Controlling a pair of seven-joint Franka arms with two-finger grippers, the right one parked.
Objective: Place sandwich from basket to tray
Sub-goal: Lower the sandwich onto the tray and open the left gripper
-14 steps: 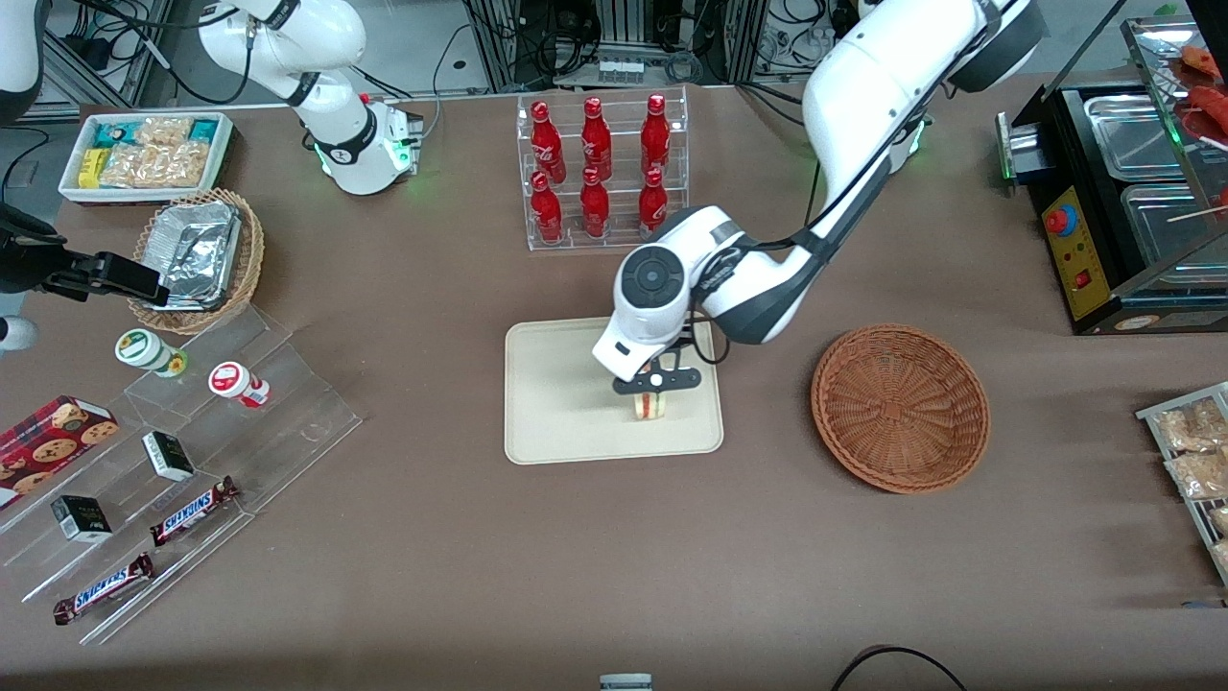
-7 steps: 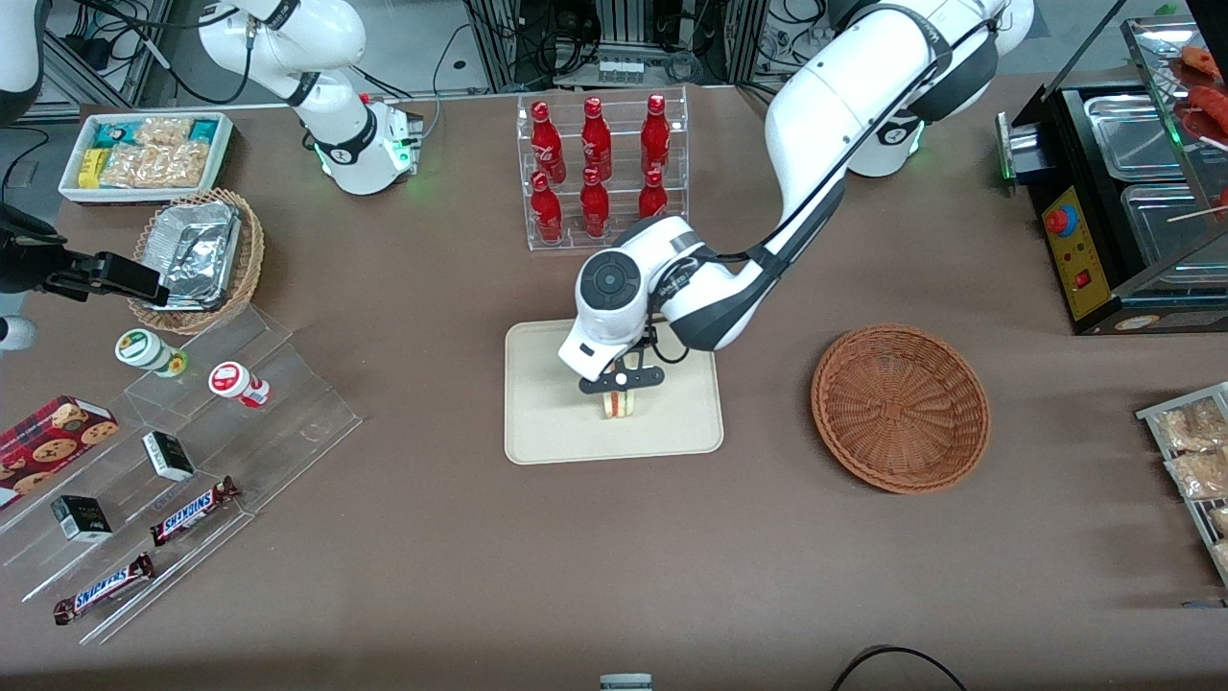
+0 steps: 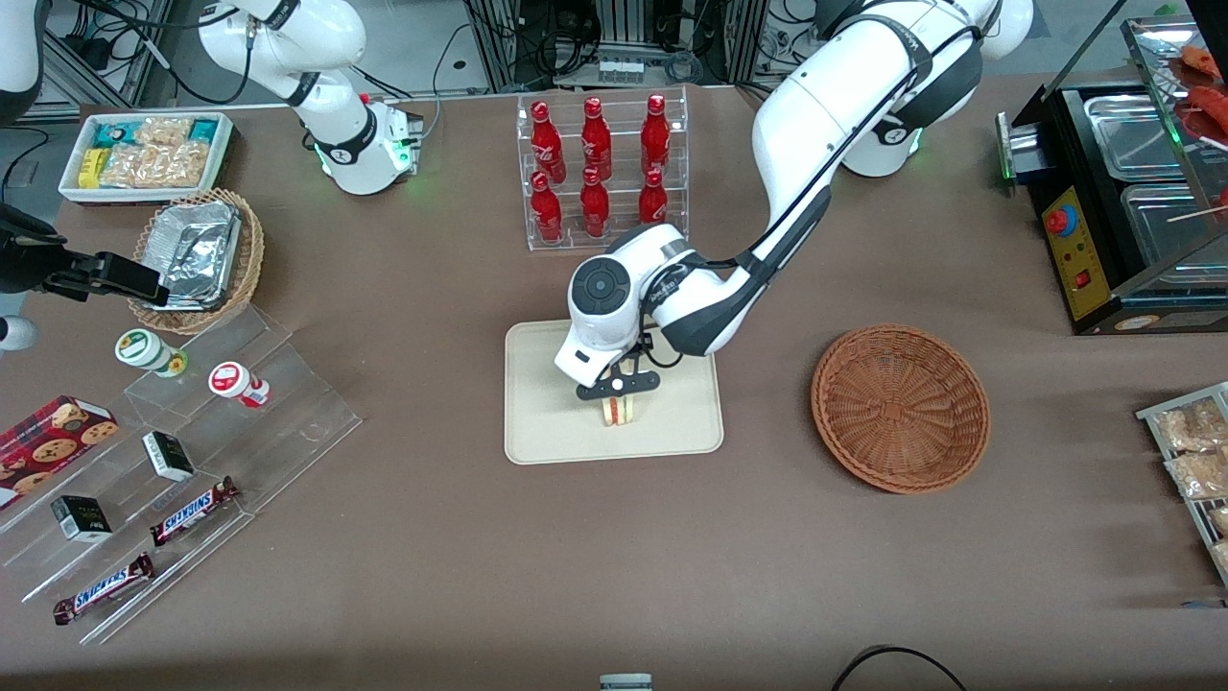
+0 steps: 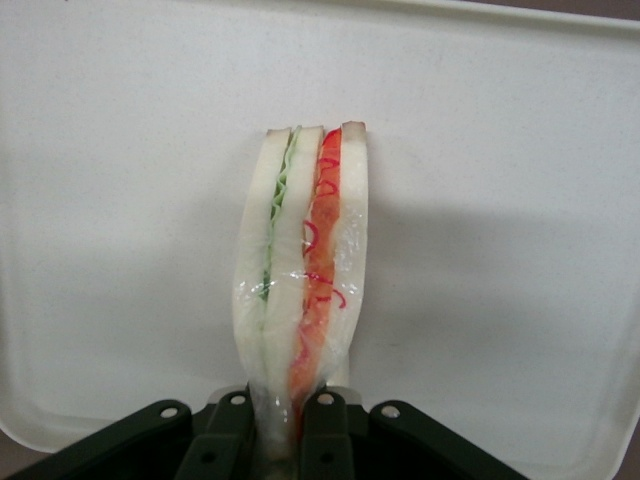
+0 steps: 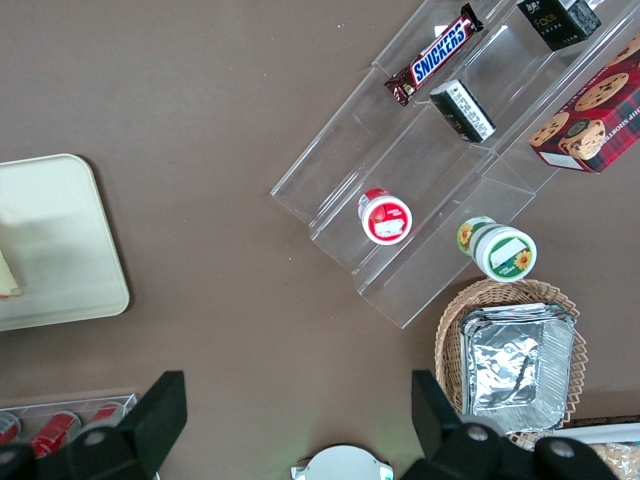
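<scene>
My gripper (image 3: 619, 386) hangs low over the middle of the cream tray (image 3: 547, 422), shut on the sandwich (image 3: 620, 410). In the left wrist view the wrapped sandwich (image 4: 305, 270) shows its white bread with green and red filling, its narrow end pinched between the black fingers (image 4: 225, 430) of the gripper (image 4: 277, 425), the tray (image 4: 520, 240) just below it. I cannot tell whether the sandwich touches the tray. The reddish-brown basket (image 3: 900, 408) stands empty beside the tray, toward the working arm's end of the table.
A clear rack of red bottles (image 3: 600, 173) stands farther from the front camera than the tray. Toward the parked arm's end lie an acrylic stepped stand (image 3: 182, 461) with snacks, a tan basket of foil trays (image 3: 197, 257) and a white snack bin (image 3: 144, 154). A black warmer (image 3: 1122, 202) sits at the working arm's end.
My gripper has carried the sandwich across the tray toward the parked arm's end, from a little off the tray's middle to its middle, staying shut on it. Over the last half second it barely moved.
</scene>
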